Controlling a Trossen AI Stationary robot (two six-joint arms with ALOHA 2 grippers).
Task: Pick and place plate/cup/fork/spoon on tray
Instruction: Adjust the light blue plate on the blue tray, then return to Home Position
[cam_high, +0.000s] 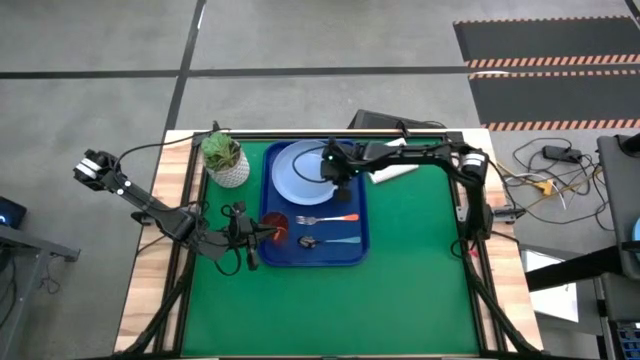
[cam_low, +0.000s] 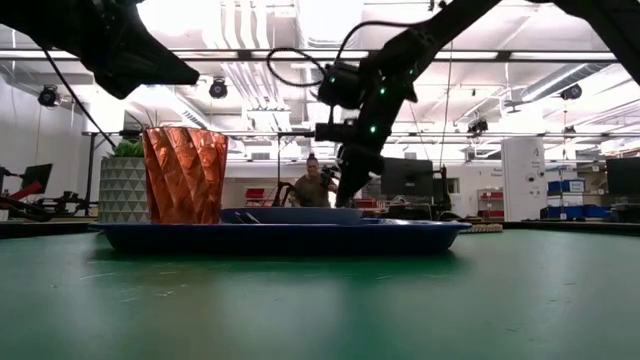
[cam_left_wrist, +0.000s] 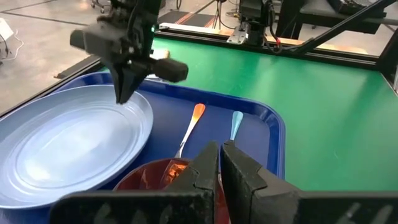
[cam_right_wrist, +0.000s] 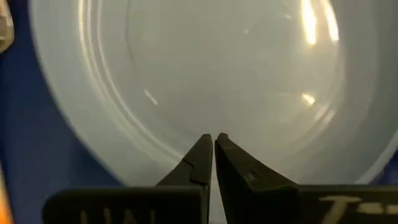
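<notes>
From above, the right pincer (cam_high: 334, 172), clenched empty, hid part of the plate (cam_high: 298, 172), while the left pincer (cam_high: 262, 236), also clenched, covered the cup's (cam_high: 276, 224) edge.

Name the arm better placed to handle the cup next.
Left. The left gripper is close beside the cup at the left edge of the tray. The right gripper hangs over the plate, farther from the cup.

The left gripper (cam_left_wrist: 219, 163) covers the cup's (cam_left_wrist: 152, 180) near rim. The plate (cam_right_wrist: 211, 81) runs past the right wrist view's edges.
</notes>
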